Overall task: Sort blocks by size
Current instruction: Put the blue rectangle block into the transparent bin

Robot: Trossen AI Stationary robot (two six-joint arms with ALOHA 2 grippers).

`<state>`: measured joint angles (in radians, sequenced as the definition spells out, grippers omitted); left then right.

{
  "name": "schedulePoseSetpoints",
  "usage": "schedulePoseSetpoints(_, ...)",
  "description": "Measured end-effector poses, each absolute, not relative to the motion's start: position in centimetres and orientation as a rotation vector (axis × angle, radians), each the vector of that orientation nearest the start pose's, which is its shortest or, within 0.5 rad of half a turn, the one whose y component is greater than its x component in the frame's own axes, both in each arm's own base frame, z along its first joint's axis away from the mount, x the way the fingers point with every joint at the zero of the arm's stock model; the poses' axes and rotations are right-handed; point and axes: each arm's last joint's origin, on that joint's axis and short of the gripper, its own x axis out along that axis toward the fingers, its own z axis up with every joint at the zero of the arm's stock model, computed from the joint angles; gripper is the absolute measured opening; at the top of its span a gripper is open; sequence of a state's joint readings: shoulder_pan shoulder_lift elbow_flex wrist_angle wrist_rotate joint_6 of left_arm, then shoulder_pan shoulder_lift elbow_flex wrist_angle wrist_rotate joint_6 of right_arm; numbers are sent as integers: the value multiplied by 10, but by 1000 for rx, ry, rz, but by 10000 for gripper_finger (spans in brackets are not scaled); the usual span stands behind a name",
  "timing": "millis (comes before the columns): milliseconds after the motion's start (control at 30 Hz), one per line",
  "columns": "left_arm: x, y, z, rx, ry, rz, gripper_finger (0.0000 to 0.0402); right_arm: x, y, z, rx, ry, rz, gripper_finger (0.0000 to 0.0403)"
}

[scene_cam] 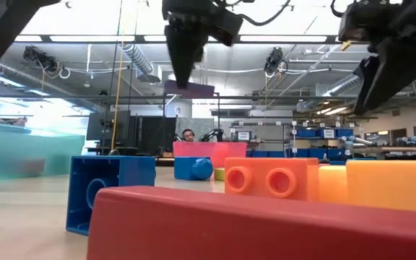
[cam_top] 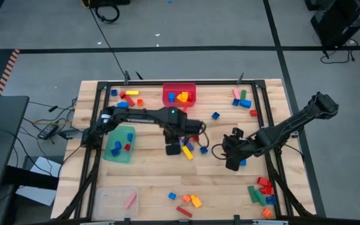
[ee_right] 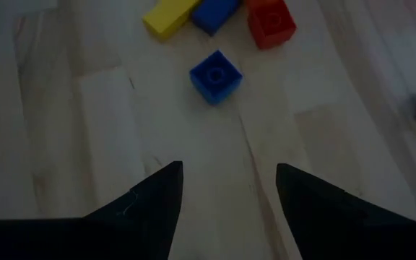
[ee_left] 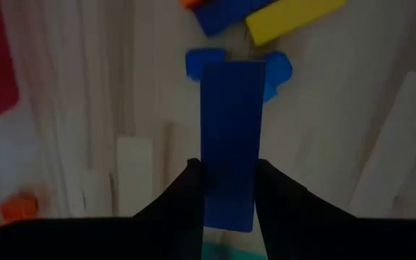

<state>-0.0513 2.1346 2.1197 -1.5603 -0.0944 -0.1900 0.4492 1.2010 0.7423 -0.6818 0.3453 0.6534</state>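
Note:
My left gripper (cam_top: 175, 148) hangs over the table's middle, pointing down, shut on a long blue block (ee_left: 230, 130). In the low view this block (scene_cam: 190, 89) shows as a dark level bar well above the table. Under it lie a small blue block (ee_left: 276, 71) and a yellow bar (ee_left: 291, 16). My right gripper (ee_right: 230, 177) stands open right of centre, tilted down over bare wood, with nothing between its fingers. A small blue cube (ee_right: 215, 75) rests on the table ahead of it. My left gripper pinches the long blue block's two long sides (ee_left: 209, 189) between its two fingers, near the middle of the block. The fingers come from above, pointing down, and lie across the block. The block hangs level and clear of the table.
A red bin (cam_top: 179, 95) with blocks stands at the far middle, a green bin (cam_top: 120, 145) at the left and a clear bin (cam_top: 114, 200) at the near left. Loose blocks lie far left (cam_top: 129, 97), far right (cam_top: 242, 100), near right (cam_top: 261, 190) and near centre (cam_top: 189, 201).

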Motion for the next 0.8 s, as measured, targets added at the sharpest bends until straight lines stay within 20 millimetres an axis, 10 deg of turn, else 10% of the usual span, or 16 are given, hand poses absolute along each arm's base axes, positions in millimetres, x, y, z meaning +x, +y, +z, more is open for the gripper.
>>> schedulePoseSetpoints(433, 308, -108, 318, -440, 1407, 532, 95, 150, 62, 206, 222, 918, -190, 236)
schedulePoseSetpoints(800, 234, -209, 328, -996, 1243, 803, 100, 154, 64, 212, 235, 826, -129, 236)
